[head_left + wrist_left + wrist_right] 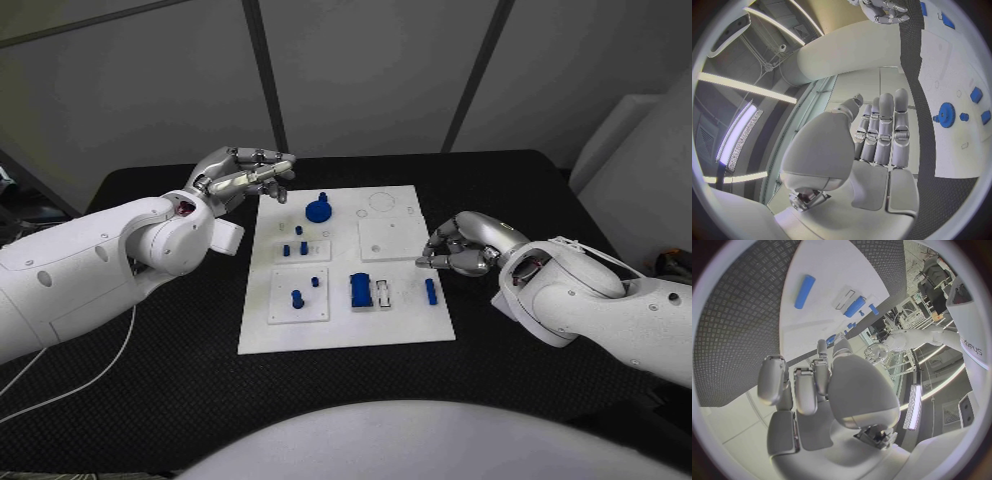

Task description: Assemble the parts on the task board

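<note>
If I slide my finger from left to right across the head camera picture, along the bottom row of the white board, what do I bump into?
Small blue peg standing on the raised white square → chunky blue block → little white open frame → slim blue bar → the robot's right hand, a bit farther back at the white task board's edge.

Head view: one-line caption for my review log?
Both hands hover empty beside the white task board with blue parts.
</note>
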Tool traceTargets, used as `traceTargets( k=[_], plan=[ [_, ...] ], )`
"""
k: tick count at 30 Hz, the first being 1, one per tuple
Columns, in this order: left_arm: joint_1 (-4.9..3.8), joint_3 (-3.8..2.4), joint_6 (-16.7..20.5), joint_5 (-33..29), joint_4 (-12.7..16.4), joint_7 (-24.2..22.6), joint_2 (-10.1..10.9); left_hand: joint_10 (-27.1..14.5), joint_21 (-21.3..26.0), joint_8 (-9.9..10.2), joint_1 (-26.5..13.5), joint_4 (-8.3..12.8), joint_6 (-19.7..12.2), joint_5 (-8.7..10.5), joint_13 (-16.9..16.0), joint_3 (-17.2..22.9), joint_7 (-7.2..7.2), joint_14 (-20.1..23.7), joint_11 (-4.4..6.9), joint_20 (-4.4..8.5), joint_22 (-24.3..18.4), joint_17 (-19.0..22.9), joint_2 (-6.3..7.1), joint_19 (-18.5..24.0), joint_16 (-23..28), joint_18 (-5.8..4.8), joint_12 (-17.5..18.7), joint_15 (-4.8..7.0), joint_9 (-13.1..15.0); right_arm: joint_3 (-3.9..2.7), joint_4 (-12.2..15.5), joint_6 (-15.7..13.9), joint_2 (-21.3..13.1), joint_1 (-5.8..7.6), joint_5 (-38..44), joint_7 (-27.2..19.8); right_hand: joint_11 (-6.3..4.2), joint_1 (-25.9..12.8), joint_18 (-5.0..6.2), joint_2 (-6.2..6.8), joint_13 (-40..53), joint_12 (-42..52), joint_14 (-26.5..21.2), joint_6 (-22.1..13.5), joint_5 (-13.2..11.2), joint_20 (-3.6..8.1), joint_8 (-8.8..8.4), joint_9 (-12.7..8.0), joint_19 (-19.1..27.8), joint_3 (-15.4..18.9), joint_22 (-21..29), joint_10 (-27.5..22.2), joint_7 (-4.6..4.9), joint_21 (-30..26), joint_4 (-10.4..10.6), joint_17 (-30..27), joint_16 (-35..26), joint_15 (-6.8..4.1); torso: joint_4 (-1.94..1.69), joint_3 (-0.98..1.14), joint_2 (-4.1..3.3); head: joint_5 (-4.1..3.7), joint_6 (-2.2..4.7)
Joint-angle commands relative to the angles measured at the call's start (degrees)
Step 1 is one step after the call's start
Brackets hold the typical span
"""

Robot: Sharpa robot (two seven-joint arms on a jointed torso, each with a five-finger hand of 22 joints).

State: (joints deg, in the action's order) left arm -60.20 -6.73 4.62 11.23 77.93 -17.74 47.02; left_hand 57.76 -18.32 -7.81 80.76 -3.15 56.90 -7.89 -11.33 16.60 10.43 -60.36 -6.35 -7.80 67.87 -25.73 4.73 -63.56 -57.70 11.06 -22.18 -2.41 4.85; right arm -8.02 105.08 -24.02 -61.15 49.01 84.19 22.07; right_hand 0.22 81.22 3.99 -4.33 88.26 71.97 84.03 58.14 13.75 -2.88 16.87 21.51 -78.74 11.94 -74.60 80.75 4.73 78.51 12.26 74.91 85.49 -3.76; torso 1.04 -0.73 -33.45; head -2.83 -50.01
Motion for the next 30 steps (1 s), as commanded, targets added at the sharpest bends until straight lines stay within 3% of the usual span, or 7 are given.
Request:
traceTargets(
  k=[1, 6, 9, 11, 19, 25, 30],
  plan=[
    [-0.09, -0.03, -0.48, -0.3, 0.05, -0.15, 0.09, -0.43, 0.37, -0.09, 0.09, 0.02, -0.47, -0.03, -0.08, -0.25, -0.04, 0.29, -0.11, -0.29, -0.05, -0.06, -0.66, -0.01, 0.3, -0.68, -0.37, 0.01, -0.06, -0.06, 0.02, 4.09, -0.05, -0.04, 1.83, 3.57, 0.03, -0.25, 0.03, 0.42, -14.33, -0.64, 4.17, 0.84, 0.11, -0.3, -0.51, -0.21, 0.16, 0.32, 0.07, 0.24, -0.03, -0.42, 0.37, 6.13, -0.44, 0.37, 0.11, 0.14, -0.03, -0.72, 0.01],
    [-0.04, -0.03, -0.55, -0.3, 0.06, -0.15, 0.04, -0.43, 0.37, -0.09, 0.09, 0.02, -0.47, -0.03, -0.08, -0.25, -0.04, 0.29, -0.11, -0.29, -0.05, -0.06, -0.66, -0.01, 0.3, -0.68, -0.37, 0.01, -0.06, -0.06, -0.12, 6.4, 0.15, -0.34, 2.69, 6.08, -0.1, -1.74, 0.06, 0.87, -14.49, -0.93, 4.18, 1.73, 1.42, -0.22, -0.75, -0.33, 0.21, 0.95, 0.2, 0.24, -0.22, -0.59, 1.64, 6.07, -0.52, 0.26, -0.02, 0.06, -0.03, -1.57, 0.01],
    [0.0, -0.03, -0.57, -0.3, 0.06, -0.15, 0.04, -0.43, 0.37, -0.09, 0.09, 0.02, -0.47, -0.03, -0.08, -0.25, -0.04, 0.29, -0.11, -0.29, -0.05, -0.06, -0.66, -0.01, 0.3, -0.68, -0.37, 0.01, -0.06, -0.04, -0.12, 7.74, 0.19, -0.57, 3.77, 7.67, -0.12, -3.4, 0.13, 1.86, -14.82, -1.46, 4.12, 1.98, 6.02, -0.15, -1.06, -0.36, 0.41, 2.27, 0.54, 0.07, -0.26, -0.94, 3.2, 5.75, -0.76, 0.24, -0.11, -0.02, 0.01, -2.23, 0.01],
    [0.01, -0.02, -0.56, -0.3, 0.05, -0.12, 0.12, -0.43, 0.37, -0.09, 0.09, 0.02, -0.47, -0.03, -0.08, -0.25, -0.04, 0.29, -0.11, -0.29, -0.05, -0.06, -0.66, -0.01, 0.3, -0.68, -0.37, 0.01, -0.06, -0.02, -0.15, 8.32, 0.19, -0.69, 4.84, 8.37, -0.14, -4.02, 0.18, 2.11, -15.0, -1.73, 4.09, 2.15, 7.28, -0.15, -1.03, -0.27, 0.54, 2.85, 0.76, -0.03, -0.28, -1.14, 3.86, 5.58, -0.89, 0.21, -0.06, 0.0, -0.02, -2.41, 0.01],
    [0.05, -0.02, -0.55, -0.3, -0.03, -0.06, 0.29, -0.43, 0.37, -0.09, 0.09, 0.02, -0.47, -0.03, -0.08, -0.25, -0.04, 0.29, -0.11, -0.29, -0.05, -0.06, -0.66, -0.01, 0.3, -0.68, -0.37, 0.01, -0.06, 0.13, -0.81, 11.02, 0.32, -2.15, 7.4, 9.52, -0.04, -5.92, 0.42, 2.83, -15.69, -2.74, 3.96, 1.85, 7.02, -0.17, -1.09, 0.01, 1.24, 4.37, 1.77, -0.57, -0.19, -2.05, 4.41, 4.93, -1.35, 0.27, -0.2, -0.08, -0.01, -2.8, 0.01],
    [0.08, -0.01, -0.5, -0.3, -0.11, -0.05, 0.46, -0.54, 0.41, -0.11, 0.13, 0.05, -0.55, -0.02, -0.09, -0.26, 0.0, 0.33, -0.14, -0.3, -0.08, -0.08, -0.68, -0.01, 0.31, -0.69, -0.41, -0.01, -0.06, 0.16, -1.39, 11.46, 0.86, -3.52, 7.98, 9.85, 0.03, -7.01, 0.45, 2.67, -15.66, -2.77, 3.97, 1.53, 6.85, -0.22, -1.14, 0.14, 1.31, 4.86, 1.9, -0.64, -0.11, -2.2, 4.46, 4.99, -1.36, 0.33, -0.22, 0.07, -0.03, -2.9, 0.01],
    [0.13, -0.01, -0.51, -0.3, -0.18, -0.05, 0.55, -0.54, 0.41, -0.11, 0.13, 0.05, -0.55, -0.02, -0.09, -0.26, 0.0, 0.33, -0.14, -0.3, -0.08, -0.08, -0.68, -0.01, 0.31, -0.69, -0.41, -0.01, -0.06, 0.17, -1.76, 11.36, 1.51, -3.88, 8.12, 9.9, 0.03, -7.03, 0.44, 2.66, -15.55, -2.64, 4.0, 1.53, 6.84, -0.22, -1.13, 0.15, 1.27, 4.87, 1.85, -0.58, -0.12, -2.17, 4.45, 5.11, -1.29, 0.33, -0.18, -0.02, 0.02, -2.81, 0.01]
  ],
)
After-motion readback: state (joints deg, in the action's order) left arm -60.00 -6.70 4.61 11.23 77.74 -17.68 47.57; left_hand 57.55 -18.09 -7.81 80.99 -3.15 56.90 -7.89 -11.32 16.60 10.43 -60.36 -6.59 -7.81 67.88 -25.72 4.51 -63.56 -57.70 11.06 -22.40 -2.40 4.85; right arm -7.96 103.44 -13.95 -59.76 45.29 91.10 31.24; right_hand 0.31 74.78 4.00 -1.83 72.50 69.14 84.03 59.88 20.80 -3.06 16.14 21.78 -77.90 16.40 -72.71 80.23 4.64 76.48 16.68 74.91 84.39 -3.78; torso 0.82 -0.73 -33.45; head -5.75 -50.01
